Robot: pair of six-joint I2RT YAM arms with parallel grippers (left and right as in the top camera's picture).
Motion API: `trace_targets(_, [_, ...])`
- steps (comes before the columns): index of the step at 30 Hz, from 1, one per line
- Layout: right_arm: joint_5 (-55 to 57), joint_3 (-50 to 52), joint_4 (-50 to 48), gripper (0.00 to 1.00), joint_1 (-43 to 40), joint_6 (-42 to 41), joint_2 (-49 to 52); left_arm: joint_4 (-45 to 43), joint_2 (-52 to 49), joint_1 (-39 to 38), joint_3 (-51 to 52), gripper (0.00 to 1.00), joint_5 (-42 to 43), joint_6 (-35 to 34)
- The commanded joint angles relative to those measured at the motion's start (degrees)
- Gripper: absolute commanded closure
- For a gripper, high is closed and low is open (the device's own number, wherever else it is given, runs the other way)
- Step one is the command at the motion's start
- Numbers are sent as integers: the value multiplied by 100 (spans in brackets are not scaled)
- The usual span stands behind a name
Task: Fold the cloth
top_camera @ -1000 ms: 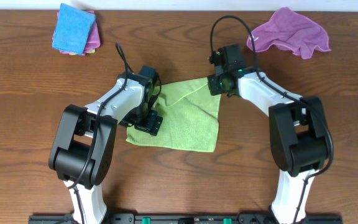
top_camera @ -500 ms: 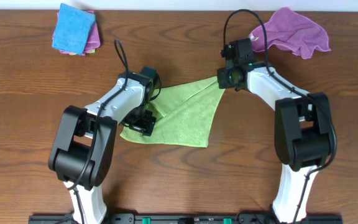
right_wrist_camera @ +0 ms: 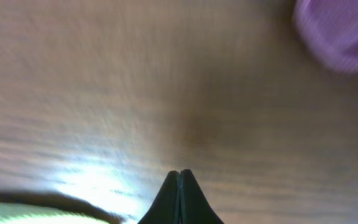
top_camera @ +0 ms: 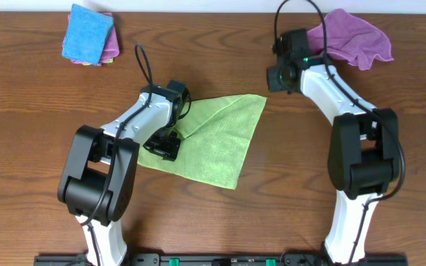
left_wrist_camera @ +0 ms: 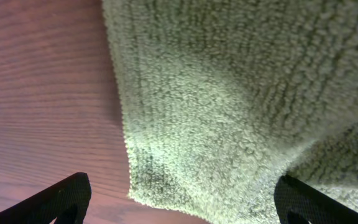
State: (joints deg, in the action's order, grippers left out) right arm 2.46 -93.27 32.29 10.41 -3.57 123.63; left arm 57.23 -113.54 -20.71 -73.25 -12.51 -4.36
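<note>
The lime-green cloth [top_camera: 213,140] lies spread on the wooden table, with one corner pointing up and right. My left gripper [top_camera: 161,145] hangs open over its left corner. In the left wrist view the fuzzy cloth [left_wrist_camera: 229,93] fills the gap between the wide-apart fingers [left_wrist_camera: 64,199], and nothing is gripped. My right gripper [top_camera: 275,77] is shut and empty, up and to the right of the cloth's far corner and apart from it. The right wrist view shows my right gripper [right_wrist_camera: 179,173] over bare wood, with a sliver of the cloth [right_wrist_camera: 17,218] at the lower left.
A crumpled purple cloth [top_camera: 346,37] lies at the back right, just behind my right arm, and the purple cloth [right_wrist_camera: 344,31] also shows in the right wrist view. A folded blue cloth [top_camera: 87,31] sits on a pink one at the back left.
My right gripper moved up and right, off the cloth's corner, which now lies free. The cloth shifted only a little. My left gripper shifted slightly left.
</note>
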Motion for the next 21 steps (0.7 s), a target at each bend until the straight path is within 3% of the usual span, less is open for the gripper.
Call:
trace_targets(1, [76, -726, 376, 99, 13, 76, 57, 33, 278, 42, -190, 5, -247, -155])
trace_targets(9, [76, -2249, 2146, 99, 186, 258, -219, -72, 1217, 42, -870, 5, -238, -153])
trace_targets(12, [72, -2330, 2839, 98, 356, 179, -627, -621, 1482, 42, -887, 5, 361, 564])
trace_targets(15, [79, -2050, 3491, 99, 719, 170, -1231, -815, 1502, 44, -887, 4, 1292, 1412])
trace_targets(21, [772, -26, 3241, 99, 1401, -398, -2981, -1084, 1458, 50, -887, 4, 1379, 1469])
